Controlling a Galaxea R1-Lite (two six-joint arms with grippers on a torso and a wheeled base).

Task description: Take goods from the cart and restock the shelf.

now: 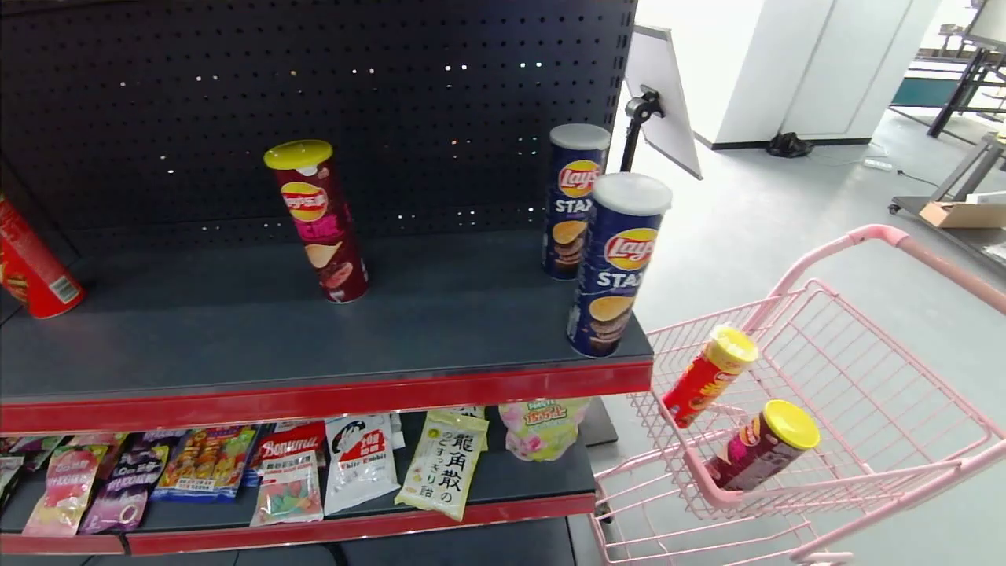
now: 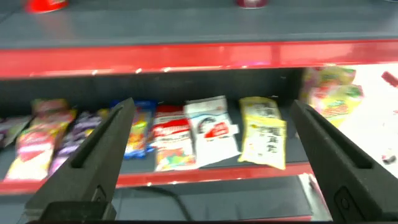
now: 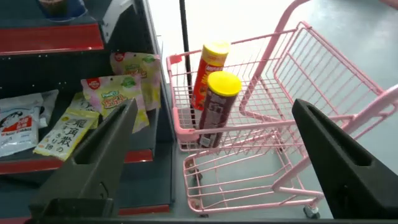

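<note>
A pink cart stands to the right of the shelf. It holds a red chip can and a maroon chip can, both with yellow lids and leaning on the basket's wall. The right wrist view shows the same red can and maroon can. On the upper shelf stand a maroon can and two blue cans. My left gripper is open before the snack bags on the lower shelf. My right gripper is open, short of the cart.
A red can stands upright at the shelf's far left. Snack bags fill the lower shelf. A white board on a stand rises behind the shelf's right end. Open grey floor lies beyond the cart.
</note>
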